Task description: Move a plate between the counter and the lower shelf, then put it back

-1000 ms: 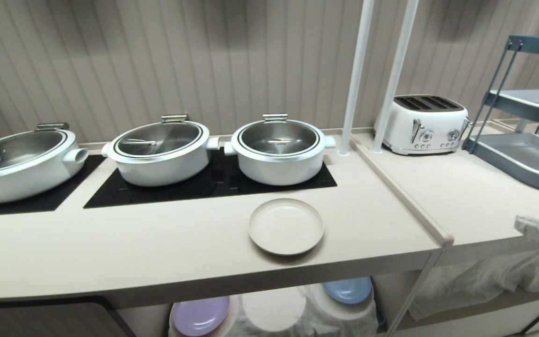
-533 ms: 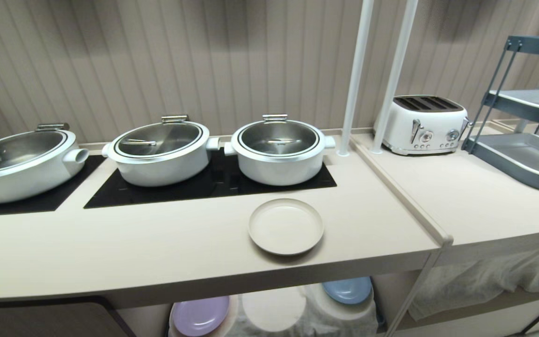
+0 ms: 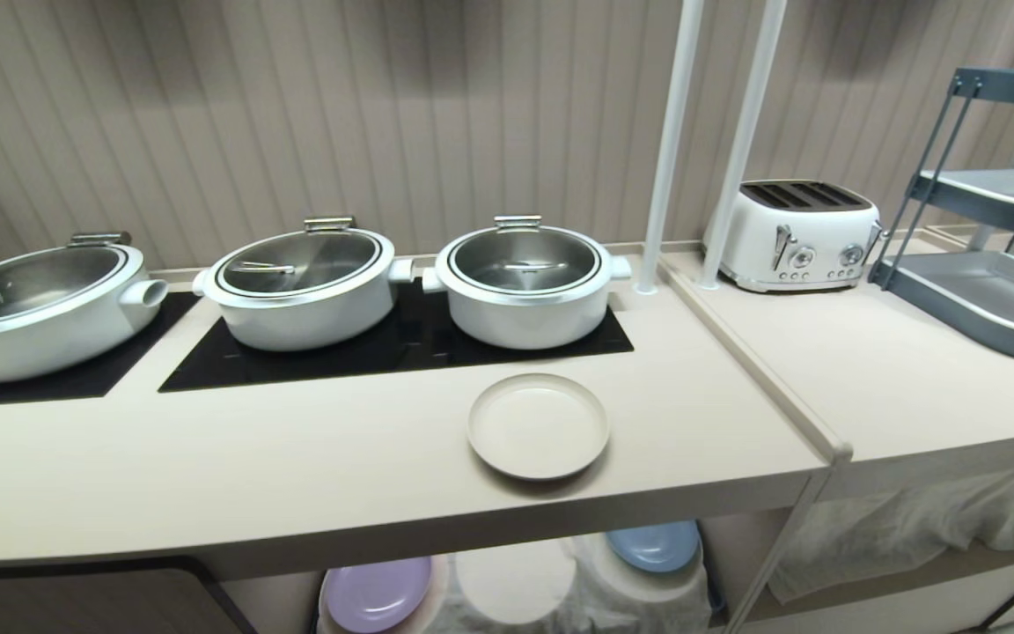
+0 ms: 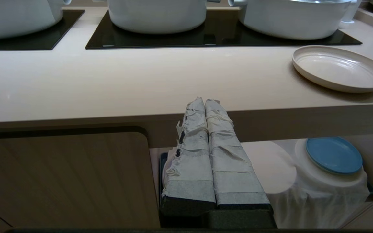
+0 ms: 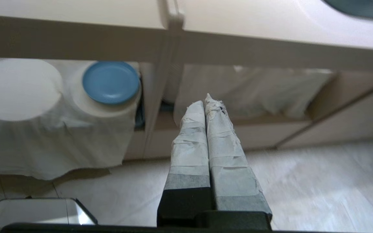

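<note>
The plate (image 3: 538, 426) lies low and centre on the counter (image 3: 208, 467), near its front edge. Both grippers (left (image 4: 205, 102), right (image 5: 205, 100)) hang below it, fingers together, holding nothing. A careless upward reach could knock the plate off.

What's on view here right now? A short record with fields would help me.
plate: cream plate lying flat on the counter, in front of the right-hand pot
lower shelf: lilac plate and blue plate on cloth humps, middle hump bare
left gripper: shut, holding nothing, below the counter edge
right gripper: shut, holding nothing, well above the floor
</note>
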`<state>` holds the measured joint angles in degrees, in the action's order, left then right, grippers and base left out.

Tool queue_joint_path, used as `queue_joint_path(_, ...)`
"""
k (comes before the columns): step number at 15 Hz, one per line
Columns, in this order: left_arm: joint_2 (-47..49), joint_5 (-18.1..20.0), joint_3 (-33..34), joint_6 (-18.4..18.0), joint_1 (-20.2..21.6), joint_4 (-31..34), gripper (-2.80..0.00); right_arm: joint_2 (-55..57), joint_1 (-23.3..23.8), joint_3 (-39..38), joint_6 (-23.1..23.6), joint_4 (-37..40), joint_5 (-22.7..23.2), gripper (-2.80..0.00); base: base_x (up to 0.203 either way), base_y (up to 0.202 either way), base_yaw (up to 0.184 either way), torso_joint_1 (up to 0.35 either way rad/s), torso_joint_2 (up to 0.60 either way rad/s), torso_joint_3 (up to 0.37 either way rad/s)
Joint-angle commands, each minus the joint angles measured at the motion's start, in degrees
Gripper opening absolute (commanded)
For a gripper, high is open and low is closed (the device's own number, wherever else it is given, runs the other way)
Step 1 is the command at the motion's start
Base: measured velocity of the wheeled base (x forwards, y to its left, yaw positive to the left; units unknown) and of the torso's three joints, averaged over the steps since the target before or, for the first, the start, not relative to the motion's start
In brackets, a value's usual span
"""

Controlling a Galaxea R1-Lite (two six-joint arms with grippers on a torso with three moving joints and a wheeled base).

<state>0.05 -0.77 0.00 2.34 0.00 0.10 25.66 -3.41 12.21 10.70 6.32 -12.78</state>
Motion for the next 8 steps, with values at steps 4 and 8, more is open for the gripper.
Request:
queue_joint_path(4,0.0,0.0,0.0,0.0,0.0,0.0,-2.80,-6.2,7.7,-12.2,4.9,-13.0,16.9,-2.80,0.000,0.000,0.000,0.000,0.00,0.000)
queue_joint_path(8,0.0,0.0,0.0,0.0,0.0,0.0,-2.80,-9.9,7.2,-12.2,4.9,-8.4,16.9,-2.80,0.000,0.000,0.000,0.000,0.00,0.000)
